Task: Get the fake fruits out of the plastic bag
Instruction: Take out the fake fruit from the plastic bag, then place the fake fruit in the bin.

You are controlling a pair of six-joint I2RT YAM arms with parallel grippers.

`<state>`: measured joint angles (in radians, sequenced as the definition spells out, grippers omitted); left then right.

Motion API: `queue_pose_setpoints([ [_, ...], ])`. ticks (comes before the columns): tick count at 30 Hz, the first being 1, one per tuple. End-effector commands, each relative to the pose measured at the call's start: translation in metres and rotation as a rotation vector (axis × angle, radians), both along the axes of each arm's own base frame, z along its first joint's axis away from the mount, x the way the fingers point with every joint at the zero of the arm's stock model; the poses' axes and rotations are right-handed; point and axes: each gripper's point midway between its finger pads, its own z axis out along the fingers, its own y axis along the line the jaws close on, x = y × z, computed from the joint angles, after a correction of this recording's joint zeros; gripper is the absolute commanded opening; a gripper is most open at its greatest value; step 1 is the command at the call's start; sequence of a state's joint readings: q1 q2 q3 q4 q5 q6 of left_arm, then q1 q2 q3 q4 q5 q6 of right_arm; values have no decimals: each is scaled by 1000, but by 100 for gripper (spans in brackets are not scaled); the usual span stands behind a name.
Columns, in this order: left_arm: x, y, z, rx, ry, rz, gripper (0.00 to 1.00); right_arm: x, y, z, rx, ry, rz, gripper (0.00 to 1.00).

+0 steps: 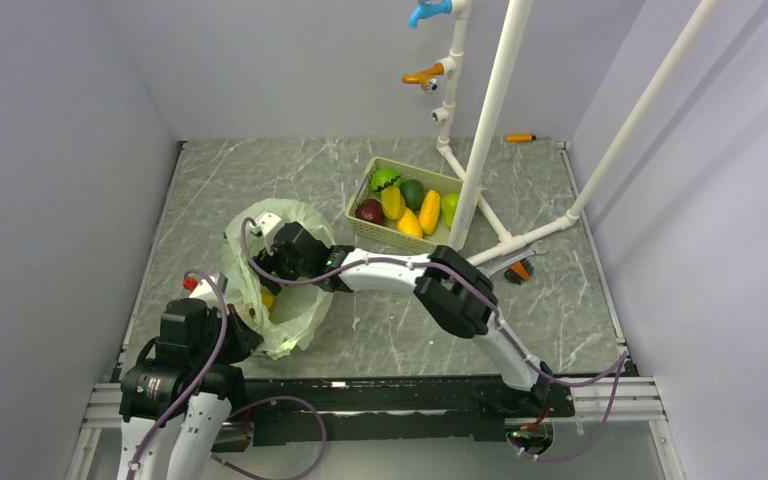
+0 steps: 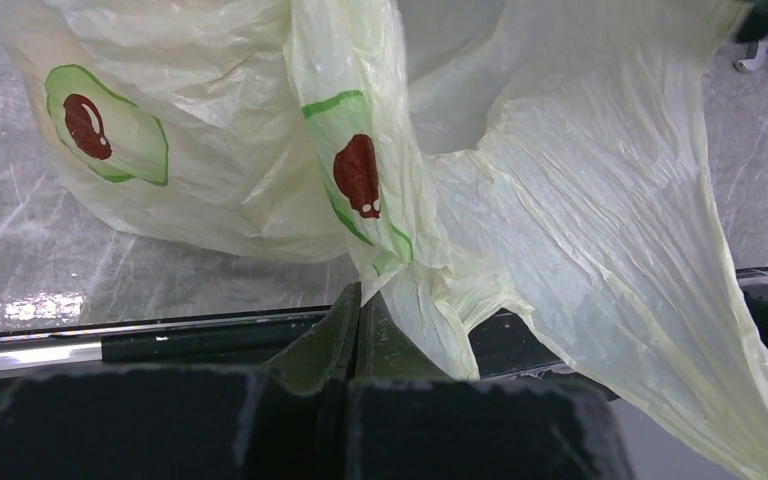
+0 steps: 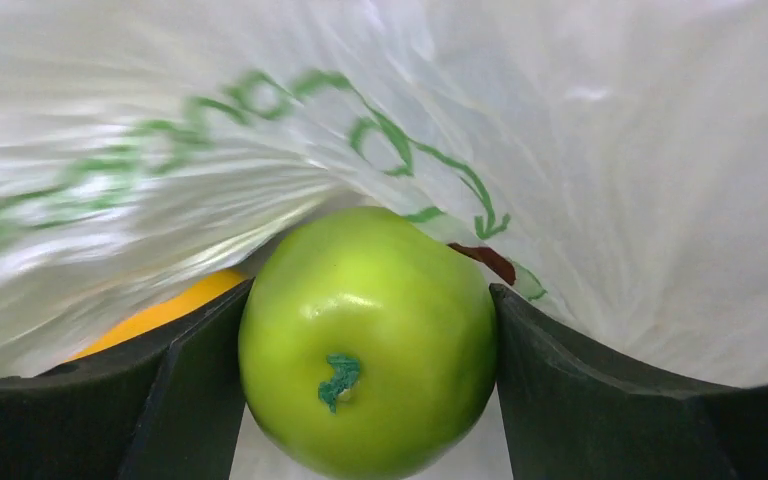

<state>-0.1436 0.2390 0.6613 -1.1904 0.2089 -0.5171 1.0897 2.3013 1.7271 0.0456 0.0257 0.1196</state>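
while the left jaws pinched the thin pale-green plastic bag [image 2: 580,200], the right jaws inside it clasped a glossy bright green round plastic fruit [image 3: 370,340] between them.

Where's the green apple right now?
Right wrist view, centre: the green apple sits between the fingers of the right claw, touching both, inside the plastic bag, with a yellow fruit just behind it on the left.
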Motion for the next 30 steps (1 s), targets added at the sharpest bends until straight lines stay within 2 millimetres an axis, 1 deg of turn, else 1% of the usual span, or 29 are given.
queue_pose_setpoints([
  [1, 3, -3, 1, -20, 0, 3, 0, -24, -4, 106, 181, 2, 73, 12],
  [6, 4, -4, -1, -21, 20, -4, 0, -69, -18, 129, 219, 107, 230, 8],
  [8, 4, -4, 0, -20, 17, -8, 0, -88, -24, 140, 241, 142, 303, 5],
  [9, 5, -5, 0, -19, 15, -11, 0, -94, -28, 149, 256, 146, 322, 3],
  [10, 4, -5, 0, -19, 16, -12, 0, -98, -32, 156, 264, 143, 333, 2],
  [11, 4, -5, 0, -18, 19, -14, 0, -100, -38, 169, 280, 125, 336, 0],
  [12, 4, -5, -1, -19, 20, -14, 0, -101, -45, 176, 278, 116, 327, 0],
  [16, 4, -5, 0, -21, 15, -15, 0, -95, -66, 217, 304, 24, 296, 0],
  [18, 5, -5, 0, -21, 14, -15, 0, -85, -78, 234, 310, -48, 245, 0],
  [20, 4, -5, 0, -22, 16, -15, 0, -67, -93, 242, 310, -117, 161, 0],
  [21, 4, -6, -1, -23, 17, -16, 0, -54, -101, 243, 302, -146, 97, 0],
  [23, 3, -5, -1, -23, 12, -17, 0, -22, -121, 245, 269, -198, -67, 0],
  [24, 3, -5, 0, -22, 5, -16, 0, -6, -132, 243, 241, -221, -147, 0],
  [25, 3, -5, 1, -22, 0, -15, 0, 15, -150, 239, 192, -262, -273, 0],
  [28, 3, -5, 1, -22, -5, -14, 0, 57, -196, 226, 29, -374, -559, 0],
  [30, 2, -5, 1, -21, -2, -16, 0, 82, -221, 204, -96, -399, -698, 0],
])
